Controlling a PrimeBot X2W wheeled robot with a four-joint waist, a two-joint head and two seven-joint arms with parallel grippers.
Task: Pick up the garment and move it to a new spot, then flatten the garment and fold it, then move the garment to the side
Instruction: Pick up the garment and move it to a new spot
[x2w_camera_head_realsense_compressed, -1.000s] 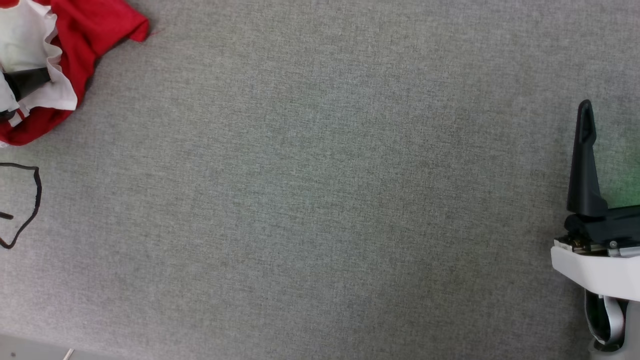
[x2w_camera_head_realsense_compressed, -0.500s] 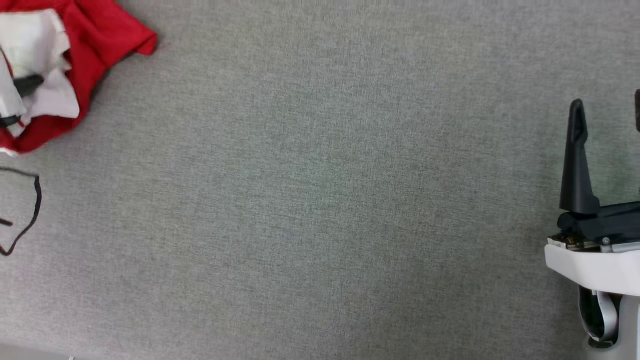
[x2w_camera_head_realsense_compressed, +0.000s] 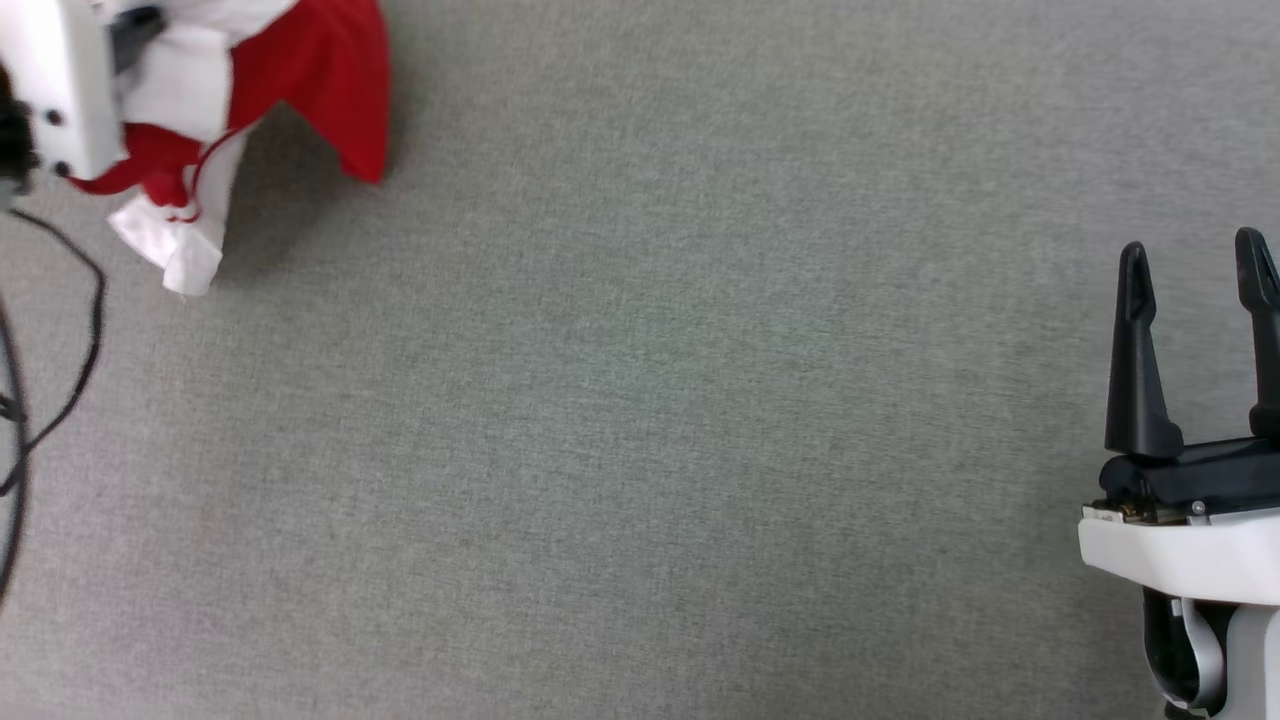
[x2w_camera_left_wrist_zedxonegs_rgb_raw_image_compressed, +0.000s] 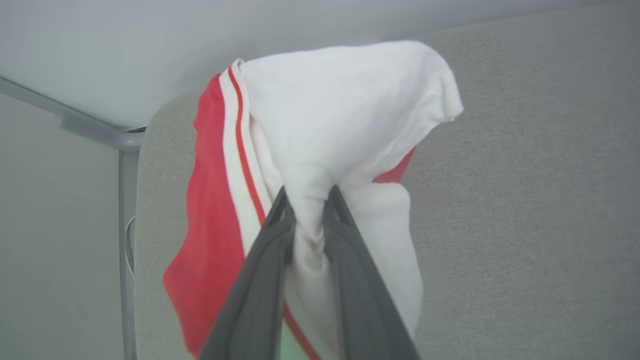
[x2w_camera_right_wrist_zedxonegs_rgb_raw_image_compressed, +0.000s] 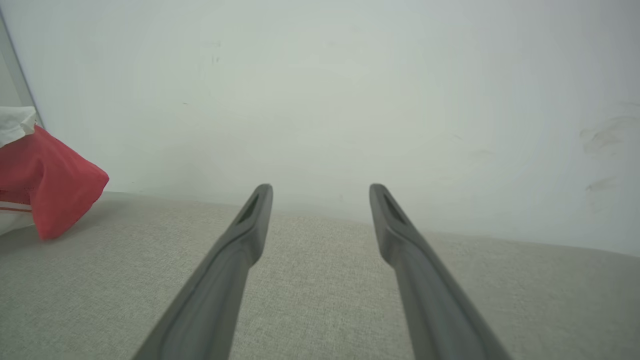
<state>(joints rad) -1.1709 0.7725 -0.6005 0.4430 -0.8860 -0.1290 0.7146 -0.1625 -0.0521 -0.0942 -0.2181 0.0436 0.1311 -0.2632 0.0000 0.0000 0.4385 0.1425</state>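
The garment (x2w_camera_head_realsense_compressed: 320, 70), red with white parts and striped trim, hangs bunched at the top left of the head view, lifted off the grey table (x2w_camera_head_realsense_compressed: 640, 400). In the left wrist view my left gripper (x2w_camera_left_wrist_zedxonegs_rgb_raw_image_compressed: 307, 200) is shut on a white fold of the garment (x2w_camera_left_wrist_zedxonegs_rgb_raw_image_compressed: 345, 110), cloth pinched between both fingers. The left arm's white wrist housing (x2w_camera_head_realsense_compressed: 60, 90) shows beside the cloth. My right gripper (x2w_camera_head_realsense_compressed: 1195, 265) stands open at the far right, over bare table, nothing between its fingers. In the right wrist view the garment (x2w_camera_right_wrist_zedxonegs_rgb_raw_image_compressed: 45, 190) hangs at the left edge.
A black cable (x2w_camera_head_realsense_compressed: 60, 360) loops along the table's left edge. A pale wall (x2w_camera_right_wrist_zedxonegs_rgb_raw_image_compressed: 320, 90) rises behind the table. In the left wrist view a metal frame bar (x2w_camera_left_wrist_zedxonegs_rgb_raw_image_compressed: 75, 122) runs beyond the table's rounded corner.
My left gripper has shut on the garment and lifted it up and to the right, so the cloth now hangs instead of lying. The head view has shifted a little; both right fingers now show.
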